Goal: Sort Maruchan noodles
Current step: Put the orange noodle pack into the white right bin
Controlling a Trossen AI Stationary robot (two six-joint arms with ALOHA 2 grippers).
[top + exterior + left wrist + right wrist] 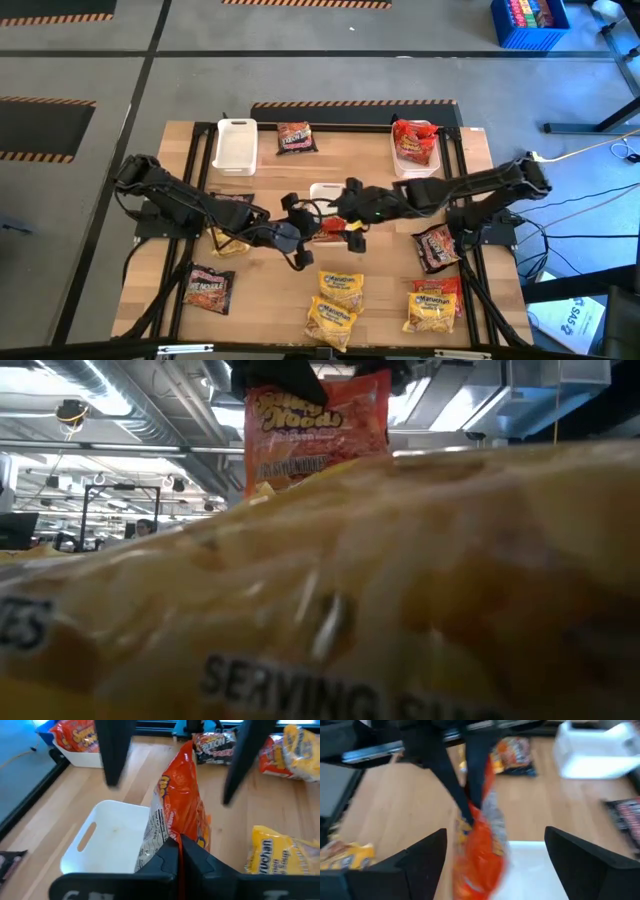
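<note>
An orange-red Maruchan noodle packet is held up at the table's middle, over a small white tray. My left gripper reaches in from the left and is shut on it. My right gripper comes from the right and is open wide. Its two fingers stand on either side of the packet's far end without touching it. The high view shows both grippers meeting at the packet. In the low view the packet hangs high above the table. My left gripper pinches the packet's near edge between its two shut fingers. The fingers come from the table's left, slanting down. The packet sticks out beyond them with its flat faces upright, lifted clear of the table and above the white tray.
A white tray sits far left, and another holding red packets far right. A brown packet lies between them. Dark packets and yellow ones lie along the near side. One yellow packet fills the low view.
</note>
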